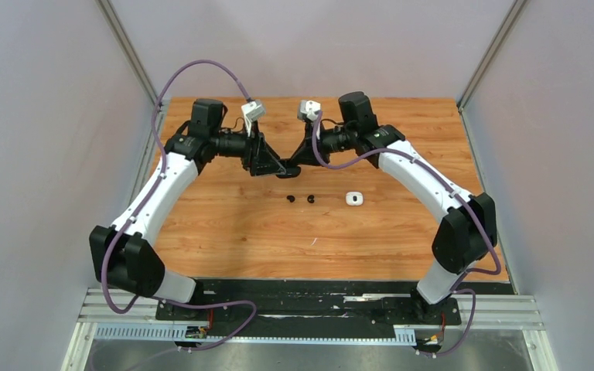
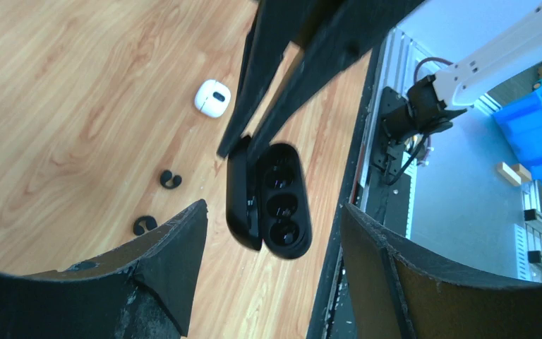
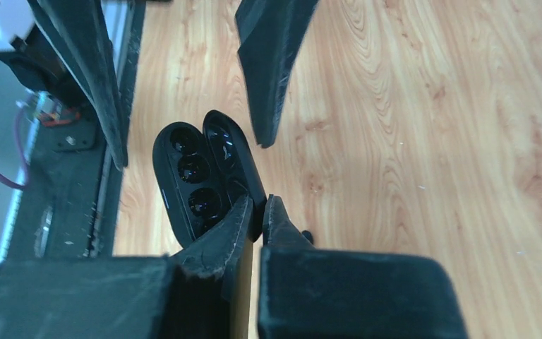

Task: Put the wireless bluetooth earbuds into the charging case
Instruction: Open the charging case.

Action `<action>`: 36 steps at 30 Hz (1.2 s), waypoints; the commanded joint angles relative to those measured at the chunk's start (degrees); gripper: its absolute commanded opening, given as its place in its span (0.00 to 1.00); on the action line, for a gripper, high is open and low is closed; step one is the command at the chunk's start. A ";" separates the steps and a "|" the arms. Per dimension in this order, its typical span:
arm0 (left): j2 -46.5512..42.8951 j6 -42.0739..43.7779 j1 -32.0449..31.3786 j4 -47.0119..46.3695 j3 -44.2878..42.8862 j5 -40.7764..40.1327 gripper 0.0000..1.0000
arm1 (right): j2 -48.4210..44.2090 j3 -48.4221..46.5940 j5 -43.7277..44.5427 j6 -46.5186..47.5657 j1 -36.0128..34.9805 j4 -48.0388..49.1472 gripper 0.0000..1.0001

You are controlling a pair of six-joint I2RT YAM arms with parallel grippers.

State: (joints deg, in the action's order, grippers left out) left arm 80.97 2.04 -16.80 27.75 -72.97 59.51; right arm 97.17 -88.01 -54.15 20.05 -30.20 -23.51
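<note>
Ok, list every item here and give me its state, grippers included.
black case: open, hollows empty, held by its lid.
right gripper: shut on the black case's lid.
left gripper: open, fingers either side of the black case, not touching it.
black earbuds: two, loose on the table, outside any case.
white case: lying on the table; open or shut, cannot tell.

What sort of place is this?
Probably a robotics lab test cell: a wood-grain tabletop boxed in by grey panels, a left arm and right arm bolted at its edge, and a blue storage bin beyond.
</note>
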 commanded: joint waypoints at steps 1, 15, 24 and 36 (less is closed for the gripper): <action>3.82 2.95 -0.01 13.75 -11.09 3.38 0.75 | -4.51 -0.98 4.80 18.21 -1.37 -5.77 0.00; 15.85 2.83 0.71 32.05 -22.14 7.07 0.75 | -14.04 9.58 14.33 37.55 -7.37 -0.37 0.00; 19.00 6.46 0.71 37.78 -23.65 12.22 0.69 | -13.33 9.87 16.89 39.85 -9.12 0.99 0.00; 21.30 10.81 0.65 42.88 -25.97 12.45 0.50 | -12.42 9.49 17.32 39.02 -9.50 2.04 0.00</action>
State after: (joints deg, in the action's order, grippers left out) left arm 102.06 11.18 -16.32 69.69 -96.97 70.54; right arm 84.55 -77.67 -36.62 58.63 -39.27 -24.40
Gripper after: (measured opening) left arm 0.487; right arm 0.023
